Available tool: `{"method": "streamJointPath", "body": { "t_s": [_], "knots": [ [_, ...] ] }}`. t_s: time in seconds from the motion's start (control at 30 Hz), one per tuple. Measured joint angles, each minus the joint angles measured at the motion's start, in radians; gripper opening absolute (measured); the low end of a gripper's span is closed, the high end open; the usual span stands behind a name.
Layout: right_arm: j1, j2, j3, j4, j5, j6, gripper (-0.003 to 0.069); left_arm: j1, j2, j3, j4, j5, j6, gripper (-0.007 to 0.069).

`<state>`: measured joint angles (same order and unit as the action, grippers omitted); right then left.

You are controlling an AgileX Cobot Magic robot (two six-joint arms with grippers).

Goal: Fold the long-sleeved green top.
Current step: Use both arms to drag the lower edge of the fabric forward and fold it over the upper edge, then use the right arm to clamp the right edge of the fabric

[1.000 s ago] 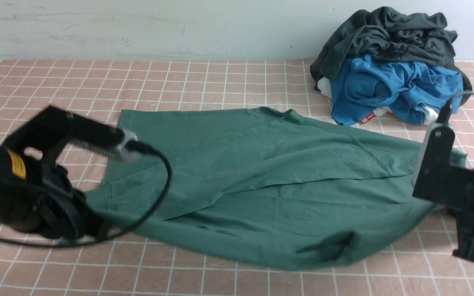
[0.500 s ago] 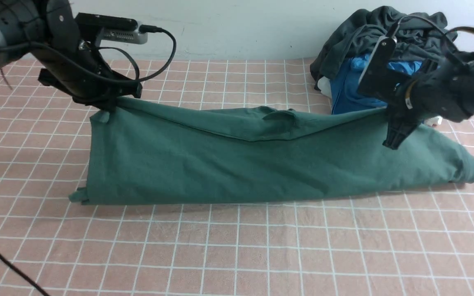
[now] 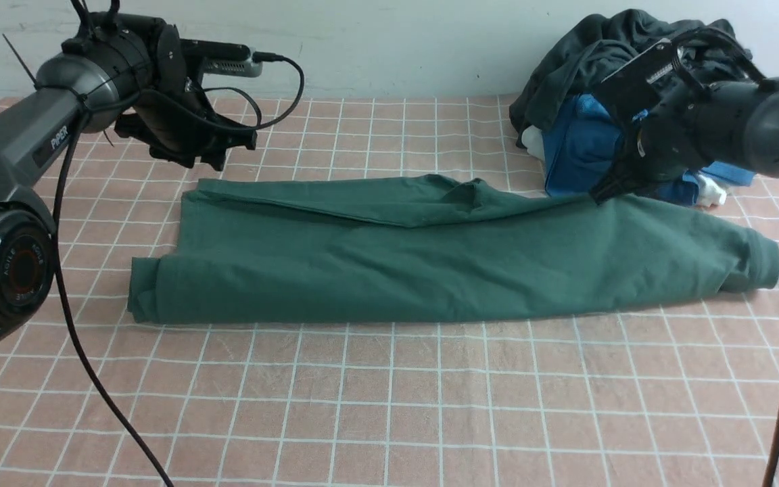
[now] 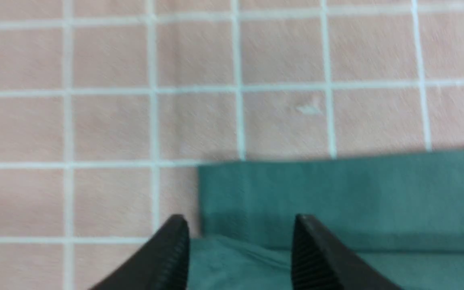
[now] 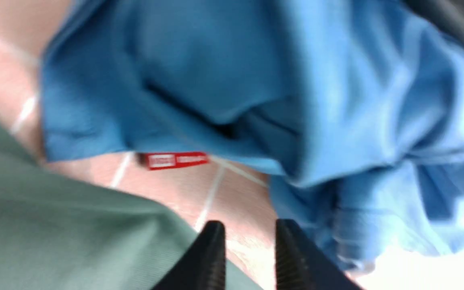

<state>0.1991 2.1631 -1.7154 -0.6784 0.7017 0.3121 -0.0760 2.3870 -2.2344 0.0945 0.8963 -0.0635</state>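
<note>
The green long-sleeved top (image 3: 430, 257) lies folded lengthwise into a long band across the middle of the checked cloth. Its neck tag and chest logo are hidden. My left gripper (image 3: 217, 162) hovers just above the band's far left corner, which shows in the left wrist view (image 4: 336, 193); there the left gripper (image 4: 240, 225) is open and empty. My right gripper (image 3: 599, 196) hangs over the band's far right edge, next to the clothes pile. In the right wrist view the right gripper (image 5: 248, 231) is open and empty, with the green top (image 5: 54, 225) to one side.
A pile of clothes stands at the far right: a dark charcoal-grey garment (image 3: 633, 54) over a bright blue garment (image 3: 579, 155), whose red label (image 5: 175, 160) shows in the right wrist view. The pink checked cloth (image 3: 389, 406) covers the table. A black cable (image 3: 92, 379) hangs at the left.
Both grippers carried the near edge of the top up and over to the far side, folding it into a band. They have let go; the top has settled flat.
</note>
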Motion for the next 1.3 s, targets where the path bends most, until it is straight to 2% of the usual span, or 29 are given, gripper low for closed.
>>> {"method": "streamJointPath", "body": {
  "t_s": [0.1, 0.17, 0.2, 0.33, 0.37, 0.4, 0.43, 0.47, 0.5, 0.53, 0.57, 0.67, 0.7, 0.73, 0.8, 0.9, 0.93, 1.03, 1.17, 1.23, 1.3],
  "knots": [
    [0.019, -0.018, -0.026, 0.026, 0.065, 0.008, 0.0229, 0.007, -0.03, -0.02, 0.022, 0.057, -0.009, 0.0379],
    [0.04, -0.034, -0.031, 0.092, 0.08, -0.076, 0.0216, 0.008, -0.056, -0.022, 0.025, 0.108, 0.005, 0.0381],
    [0.056, -0.04, -0.033, 0.162, 0.085, -0.16, 0.0201, 0.007, -0.067, -0.023, 0.022, 0.145, 0.022, 0.0377],
    [0.102, -0.016, -0.038, 0.599, 0.1, -0.624, 0.0055, -0.008, -0.118, -0.023, -0.056, 0.282, 0.122, 0.0316],
    [0.105, -0.009, -0.038, 0.646, 0.1, -0.647, 0.0048, -0.009, -0.121, -0.023, -0.062, 0.291, 0.13, 0.0311],
    [0.109, 0.029, -0.038, 0.813, 0.093, -0.822, 0.0012, -0.021, -0.14, -0.022, -0.113, 0.316, 0.157, 0.0279],
    [0.109, 0.035, -0.038, 0.831, 0.09, -0.862, 0.0009, -0.023, -0.143, -0.02, -0.128, 0.317, 0.161, 0.027],
    [0.109, 0.085, -0.038, 0.962, 0.034, -1.0, -0.0004, -0.04, -0.178, -0.005, -0.188, 0.325, 0.194, 0.0238],
    [0.109, 0.112, -0.038, 1.017, -0.027, -1.064, -0.0009, -0.05, -0.204, 0.008, -0.225, 0.331, 0.211, 0.022],
    [0.109, 0.112, -0.038, 1.017, -0.027, -1.074, -0.001, -0.052, -0.215, 0.011, -0.239, 0.331, 0.214, 0.0213],
    [0.109, 0.152, -0.038, 1.116, -0.186, -1.128, -0.0011, -0.068, -0.262, 0.041, -0.292, 0.331, 0.244, 0.019],
    [0.108, 0.198, -0.075, 1.238, -0.405, -1.141, -0.0011, -0.095, -0.372, 0.123, -0.352, 0.311, 0.287, 0.0165],
    [0.106, 0.205, -0.084, 1.256, -0.433, -1.141, -0.0011, -0.099, -0.39, 0.131, -0.354, 0.307, 0.291, 0.0165],
    [0.096, 0.224, -0.126, 1.311, -0.501, -1.141, -0.0005, -0.109, -0.47, 0.206, -0.363, 0.275, 0.307, 0.016],
    [0.084, 0.227, -0.163, 1.339, -0.515, -1.141, 0.0006, -0.111, -0.544, 0.289, -0.365, 0.234, 0.314, 0.0156],
    [0.045, 0.211, -0.234, 1.357, -0.439, -1.133, 0.005, -0.105, -0.702, 0.517, -0.343, 0.11, 0.303, 0.0156],
    [0.021, 0.178, -0.252, 1.35, -0.345, -1.103, 0.008, -0.095, -0.786, 0.64, -0.326, 0.031, 0.284, 0.0156],
    [-0.035, 0.089, -0.266, 1.269, -0.104, -0.946, 0.0148, -0.068, -0.963, 0.889, -0.284, -0.068, 0.247, 0.0155],
    [-0.114, -0.022, -0.276, 1.023, 0.314, -0.643, 0.0245, -0.036, -1.225, 1.218, -0.25, -0.118, 0.236, 0.0155],
    [-0.139, -0.039, -0.269, 0.885, 0.455, -0.55, 0.0293, -0.025, -1.307, 1.323, -0.242, -0.123, 0.236, 0.0155],
    [-0.16, -0.04, -0.238, 0.762, 0.507, -0.471, 0.0344, -0.015, -1.388, 1.438, -0.235, -0.141, 0.236, 0.0155]
  ]
}}
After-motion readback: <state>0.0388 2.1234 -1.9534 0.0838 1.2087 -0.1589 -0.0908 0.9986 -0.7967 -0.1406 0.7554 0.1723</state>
